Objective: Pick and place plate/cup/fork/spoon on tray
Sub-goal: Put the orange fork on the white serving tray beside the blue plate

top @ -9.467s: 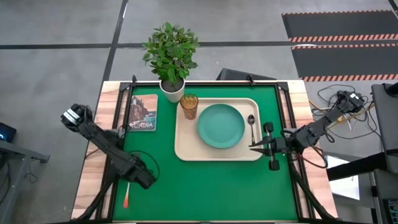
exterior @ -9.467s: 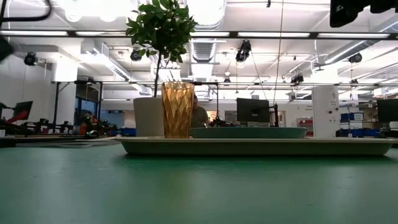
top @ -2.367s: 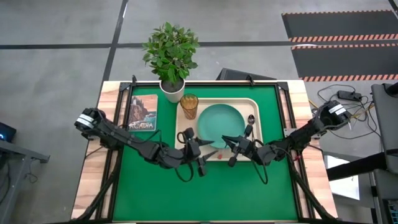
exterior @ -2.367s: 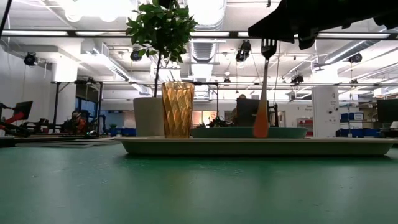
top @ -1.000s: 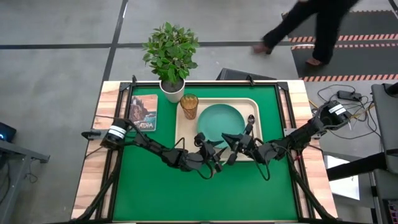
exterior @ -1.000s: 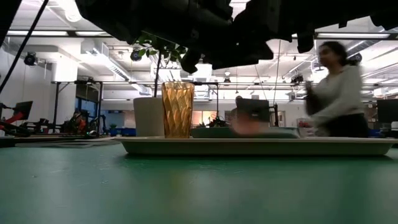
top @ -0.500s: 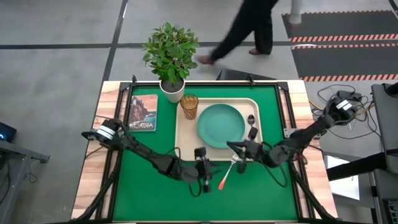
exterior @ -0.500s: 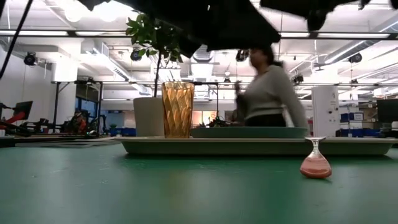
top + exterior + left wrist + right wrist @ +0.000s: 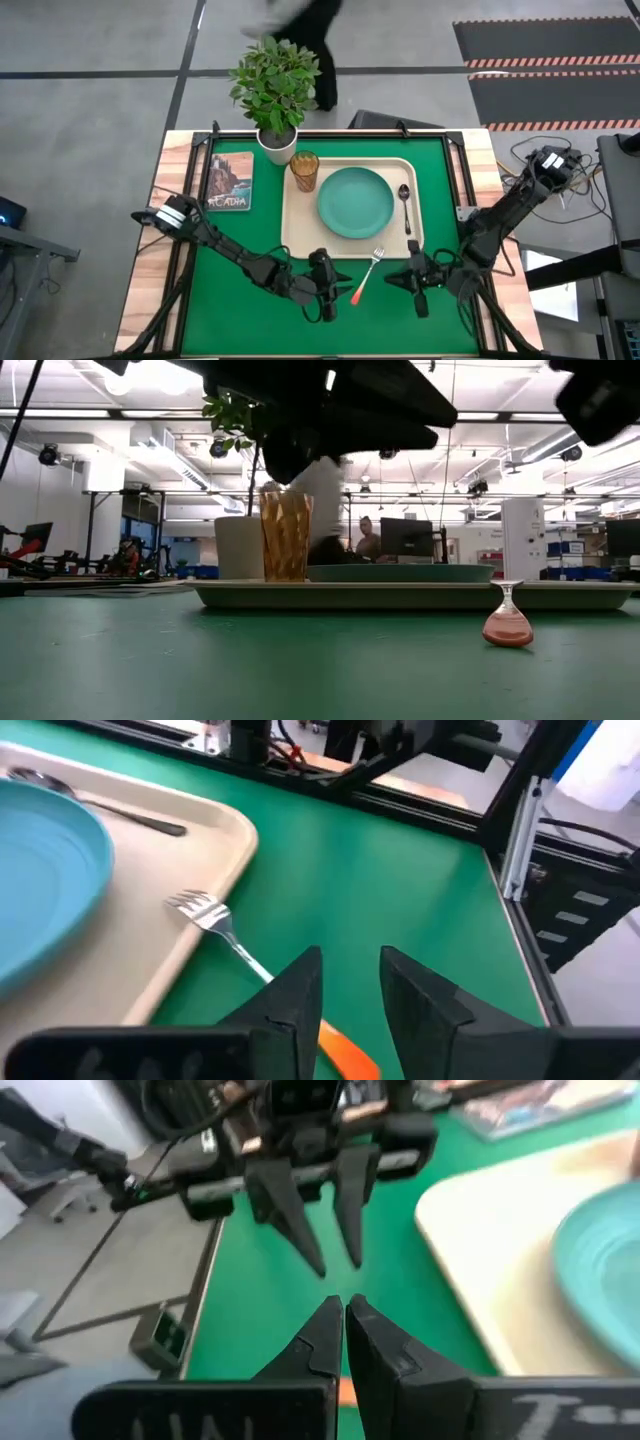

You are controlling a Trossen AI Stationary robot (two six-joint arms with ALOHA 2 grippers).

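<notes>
The tray holds the amber cup, the teal plate and the silver spoon. The fork lies slanted. Its tines rest on the tray's near rim, and its orange handle rests on the green mat. My left gripper is open and stands over the handle's end, coming from the left. I see no contact. My right gripper is shut and empty, to the right of the fork, pointing toward the left arm's gripper.
A potted plant stands at the far edge, left of the cup. A book lies on the mat left of the tray. Bare green mat lies along the near edge. A person walks past beyond the far edge.
Both grippers have come from over the tray's near edge toward the table's near edge. The fork has come down and lies with its tines on the tray rim and its handle on the mat. My right gripper has drawn away from it, toward the right edge.
</notes>
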